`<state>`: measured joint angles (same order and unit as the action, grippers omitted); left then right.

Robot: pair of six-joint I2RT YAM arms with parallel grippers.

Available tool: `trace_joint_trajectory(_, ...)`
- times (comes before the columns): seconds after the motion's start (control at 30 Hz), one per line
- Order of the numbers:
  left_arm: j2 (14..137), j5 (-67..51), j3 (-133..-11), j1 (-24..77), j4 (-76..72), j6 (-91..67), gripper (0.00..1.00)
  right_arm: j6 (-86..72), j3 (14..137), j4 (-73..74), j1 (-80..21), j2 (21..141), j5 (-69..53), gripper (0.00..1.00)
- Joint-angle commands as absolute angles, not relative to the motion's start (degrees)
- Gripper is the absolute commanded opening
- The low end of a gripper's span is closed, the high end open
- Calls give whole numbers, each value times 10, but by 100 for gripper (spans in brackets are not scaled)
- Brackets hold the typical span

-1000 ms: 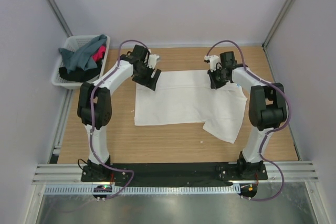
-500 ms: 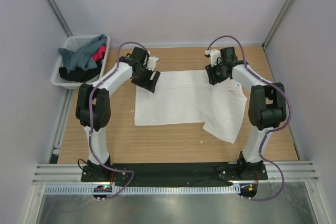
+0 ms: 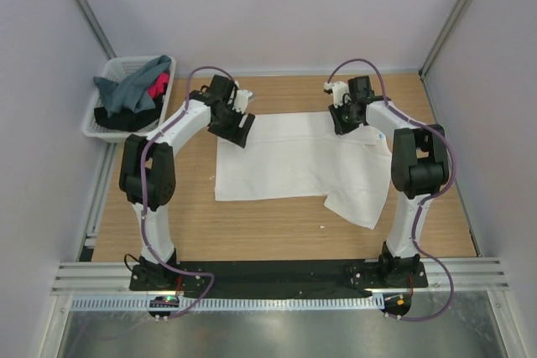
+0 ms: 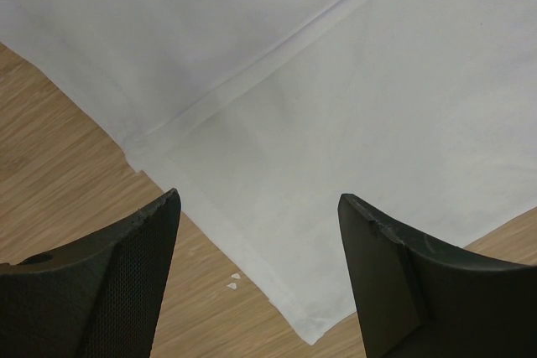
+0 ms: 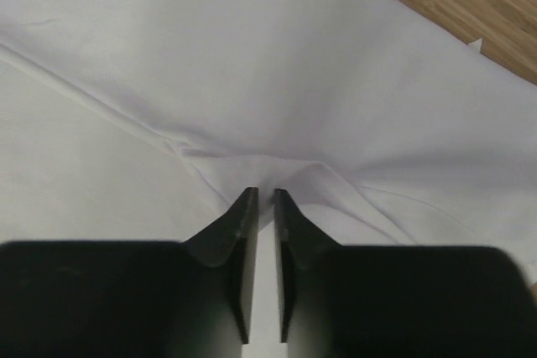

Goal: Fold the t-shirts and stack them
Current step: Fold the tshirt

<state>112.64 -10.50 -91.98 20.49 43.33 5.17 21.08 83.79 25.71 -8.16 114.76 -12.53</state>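
Top external: the white t-shirt [image 3: 285, 161] lies spread on the table [image 3: 277, 232], both arms at its far edge.
My right gripper [image 5: 262, 194] is nipped on a pucker of cloth at the far-right side; my left gripper [image 4: 258, 199] stands wide apart over the far-left corner, touching nothing; I judge both ends are wanted for an even fold; the other shirts [image 3: 130, 94] wait in the basket [image 3: 99, 129].

The white t-shirt [image 3: 294, 161] is soft matt cloth, smooth, with a stitched hem. The table [image 3: 277, 228] under it is pale wood grain, smooth with a faint sheen. Well left of the t-shirt, the basket [image 3: 95, 126] is white plastic lattice, and the grey-teal shirt [image 3: 130, 90] in it is dull cloth. Over the t-shirt, the left gripper [image 4: 259, 197] has matt black plastic fingers [image 4: 117, 282], one finely textured.
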Motion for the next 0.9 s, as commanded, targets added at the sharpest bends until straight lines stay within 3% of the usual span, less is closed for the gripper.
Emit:
trace_joint_trajectory(0.0,1100,-102,-927,204,418,60,77,215,849,259,-84,1126,-141,13)
trace_joint_trajectory(0.1,1100,-105,-928,204,418,60,77,216,837,259,-85,1114,-141,1)
trace_joint_trajectory(0.37,1094,-106,-925,203,416,61,77,208,788,265,-92,1049,-148,1)
trace_joint_trajectory(0.43,1091,-109,-924,203,415,57,77,202,773,258,-93,1042,-138,22)
trace_joint_trajectory(0.5,1089,-110,-921,203,414,57,77,201,770,253,-93,1041,-130,36)
trace_joint_trajectory(0.87,1073,-97,-903,203,412,62,77,203,812,249,-92,1099,-127,39)
